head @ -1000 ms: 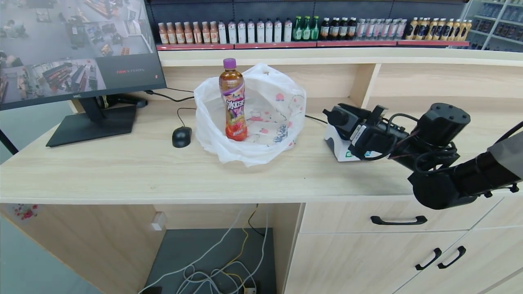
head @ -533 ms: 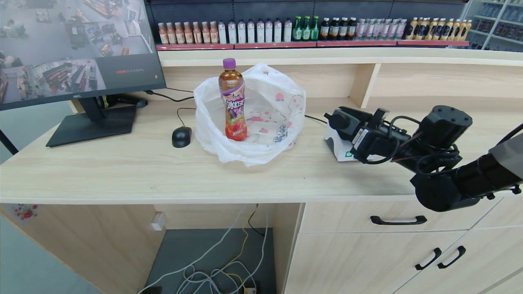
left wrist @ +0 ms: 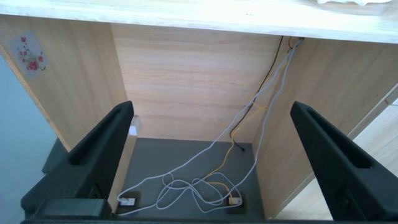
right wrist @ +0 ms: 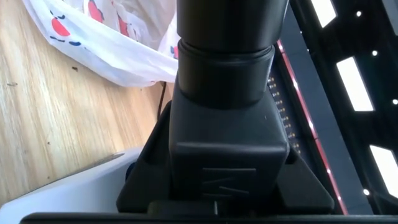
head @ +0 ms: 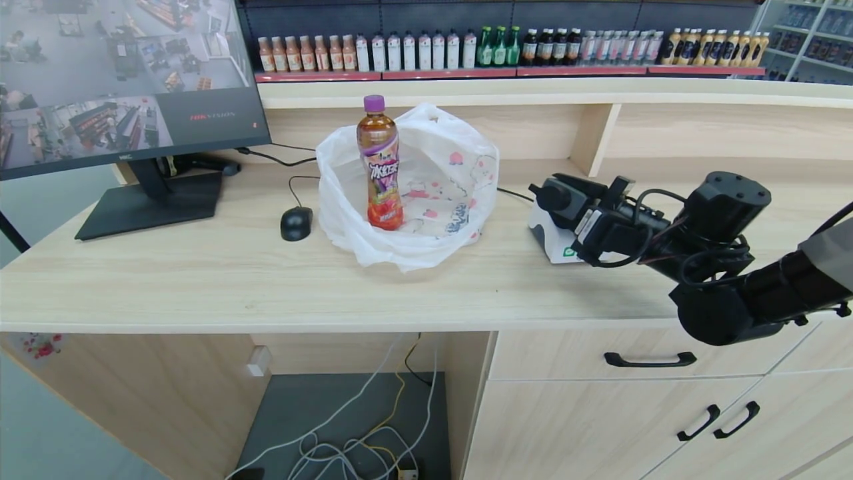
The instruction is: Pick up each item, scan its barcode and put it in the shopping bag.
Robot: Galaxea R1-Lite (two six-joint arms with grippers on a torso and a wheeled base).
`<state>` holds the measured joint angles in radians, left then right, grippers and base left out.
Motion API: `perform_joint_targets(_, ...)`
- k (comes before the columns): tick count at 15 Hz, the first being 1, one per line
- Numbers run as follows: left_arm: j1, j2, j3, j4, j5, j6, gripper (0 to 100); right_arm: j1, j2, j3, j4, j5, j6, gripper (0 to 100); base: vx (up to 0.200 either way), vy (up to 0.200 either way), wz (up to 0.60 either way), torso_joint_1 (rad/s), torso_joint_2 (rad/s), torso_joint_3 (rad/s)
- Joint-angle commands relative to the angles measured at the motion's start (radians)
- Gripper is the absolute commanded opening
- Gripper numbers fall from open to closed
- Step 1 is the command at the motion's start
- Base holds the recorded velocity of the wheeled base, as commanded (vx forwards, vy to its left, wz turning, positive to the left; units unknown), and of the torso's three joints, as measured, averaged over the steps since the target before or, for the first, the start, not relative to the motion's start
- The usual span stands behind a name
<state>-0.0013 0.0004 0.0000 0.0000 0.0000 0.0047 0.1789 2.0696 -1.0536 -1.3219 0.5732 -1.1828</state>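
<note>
Checkout bench (head: 200, 280), head view. One bottle (head: 380, 167) stands upright inside one shopping bag (head: 460, 180), whose mouth is open at the bench centre. At 3 o'clock from the bag, the right end effector (head: 586, 223) appears to be pinching one black scanner (head: 556, 190) just above one white cradle (head: 550, 243); its fingers are largely hidden, so the grip is judged from the scanner's raised pose. The left end effector (left wrist: 211, 109) is held in front of the bench, fingers spread wide and holding nothing.

The bottle seems bagged, so the step in hand is probably reseating the scanner. Lower it straight onto the cradle, keep its cable slack, and release only once it sits firm.

Also counted: one mouse (head: 296, 223) at 9 o'clock from the bag and one monitor (head: 100, 67) at 10 o'clock.
</note>
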Motion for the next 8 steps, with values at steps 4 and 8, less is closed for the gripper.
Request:
perform_joint_targets(4, 0.0, 0.0, 0.0, 0.0, 0.0, 0.0, 100, 0.001, -0.043, 0.017, 0.003, -0.004, 0.022, 0, 0.0, 0.0, 0.0, 0.0, 0.0, 0.0)
perform_joint_targets(8, 0.001, 0.0, 0.0, 0.0, 0.0, 0.0, 100, 0.001, -0.1, 0.061, 0.006, -0.01, 0.043, 0, 0.0, 0.0, 0.0, 0.0, 0.0, 0.0)
